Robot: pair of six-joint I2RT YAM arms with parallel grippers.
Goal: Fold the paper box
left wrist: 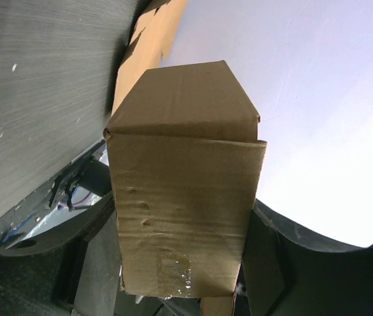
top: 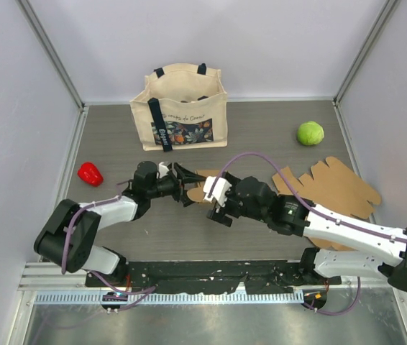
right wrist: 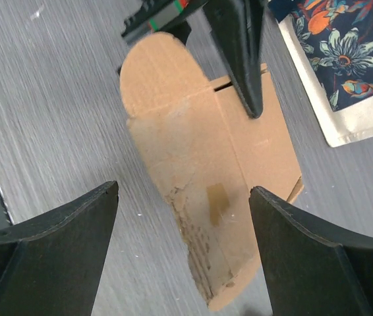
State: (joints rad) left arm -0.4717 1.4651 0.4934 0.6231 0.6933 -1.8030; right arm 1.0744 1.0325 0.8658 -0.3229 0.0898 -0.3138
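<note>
Fingers: left gripper (top: pixel 184 184) pinching brown corrugated cardboard box (right wrist: pixel 200 171), right gripper (right wrist: pixel 183 191) spread wide. Looks light, stiff-ish, crease-prone; best grabbed at flap edges.

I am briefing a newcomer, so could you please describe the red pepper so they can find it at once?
Start at the tote bag at the back of the table, then come nearer and left, toward the left wall. The pepper lies alone there. It is the only red thing; the ball on the right is green and the cardboard brown.
</note>
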